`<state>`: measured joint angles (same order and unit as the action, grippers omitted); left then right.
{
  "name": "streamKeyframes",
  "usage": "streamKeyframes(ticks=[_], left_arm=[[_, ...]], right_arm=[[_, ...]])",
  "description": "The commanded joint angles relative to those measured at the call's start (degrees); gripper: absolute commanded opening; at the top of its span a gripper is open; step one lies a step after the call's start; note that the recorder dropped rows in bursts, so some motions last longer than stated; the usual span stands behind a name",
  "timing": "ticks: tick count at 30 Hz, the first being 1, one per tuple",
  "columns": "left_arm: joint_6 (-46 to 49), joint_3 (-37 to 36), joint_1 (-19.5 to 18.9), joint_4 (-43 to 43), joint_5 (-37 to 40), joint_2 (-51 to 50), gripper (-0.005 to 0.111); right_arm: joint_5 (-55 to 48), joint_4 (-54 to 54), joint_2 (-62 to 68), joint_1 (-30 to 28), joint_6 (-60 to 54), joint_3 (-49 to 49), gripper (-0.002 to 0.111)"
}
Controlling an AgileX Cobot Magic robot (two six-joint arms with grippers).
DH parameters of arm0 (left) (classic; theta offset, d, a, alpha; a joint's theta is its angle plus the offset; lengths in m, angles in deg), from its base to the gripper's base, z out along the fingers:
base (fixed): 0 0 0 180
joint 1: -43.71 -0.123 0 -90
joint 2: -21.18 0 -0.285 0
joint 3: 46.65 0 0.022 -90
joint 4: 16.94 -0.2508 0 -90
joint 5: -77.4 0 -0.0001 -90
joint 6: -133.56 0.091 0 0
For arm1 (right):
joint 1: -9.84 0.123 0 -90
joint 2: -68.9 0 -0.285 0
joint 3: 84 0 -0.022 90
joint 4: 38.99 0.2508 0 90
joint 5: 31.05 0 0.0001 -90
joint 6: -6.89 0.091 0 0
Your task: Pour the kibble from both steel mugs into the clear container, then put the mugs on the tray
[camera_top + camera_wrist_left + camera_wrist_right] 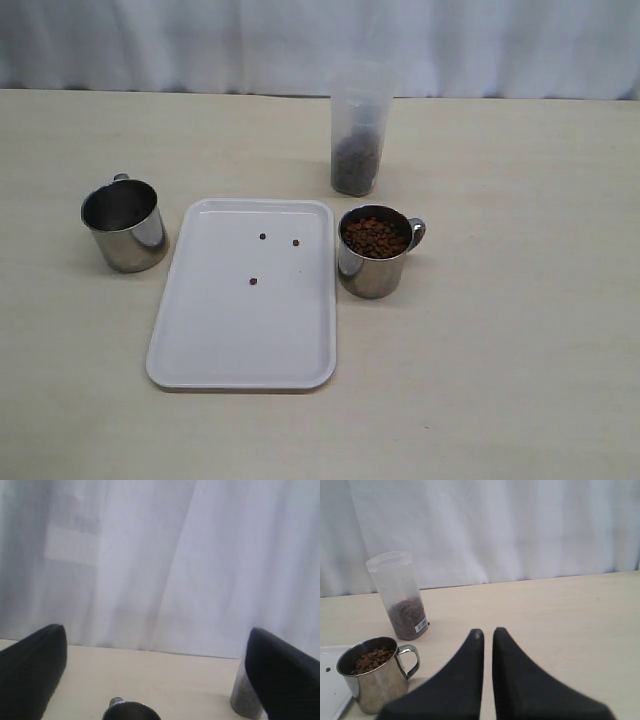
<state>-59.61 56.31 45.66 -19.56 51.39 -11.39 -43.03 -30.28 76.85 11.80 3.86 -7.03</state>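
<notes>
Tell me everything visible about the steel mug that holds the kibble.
The steel mug is a shiny stainless cylinder with mirror-like sides and a small loop handle pointing away from the tray. It stands upright on the table, close beside the tray's right edge, in front of the clear container. Brown kibble fills it nearly to the rim. Nothing grips it.

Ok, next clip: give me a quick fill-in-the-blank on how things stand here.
The left steel mug, beside the tray, is ____.
____ loose pellets lie on the tray.
The right steel mug is full of ____.
The right gripper is ____.
Missing: empty; three; kibble; shut.
</notes>
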Motion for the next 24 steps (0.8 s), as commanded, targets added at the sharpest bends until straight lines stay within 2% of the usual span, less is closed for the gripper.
streamKeyframes(ticks=[1,3,5,9,24], left_arm=[[1.4,-0.2,-0.2,0.3,8.1,7.9,0.097],[1.4,-0.2,-2.3,0.4,17.8,18.2,0.097],[1.2,-0.2,-2.9,0.4,23.9,24.8,0.097],[1.5,-0.2,-3.4,0.1,31.8,24.8,0.097],[1.0,-0.2,-3.3,0.4,32.6,24.8,0.097]], right_arm=[[-0.1,0.1,-0.2,0.2,0.1,0.2,0.005],[-0.1,0.1,-0.2,0.2,0.1,0.2,0.005],[-0.1,0.1,-0.2,0.2,0.1,0.2,0.005],[-0.1,0.1,-0.2,0.2,0.1,0.2,0.005],[-0.1,0.1,-0.2,0.2,0.1,0.2,0.005]])
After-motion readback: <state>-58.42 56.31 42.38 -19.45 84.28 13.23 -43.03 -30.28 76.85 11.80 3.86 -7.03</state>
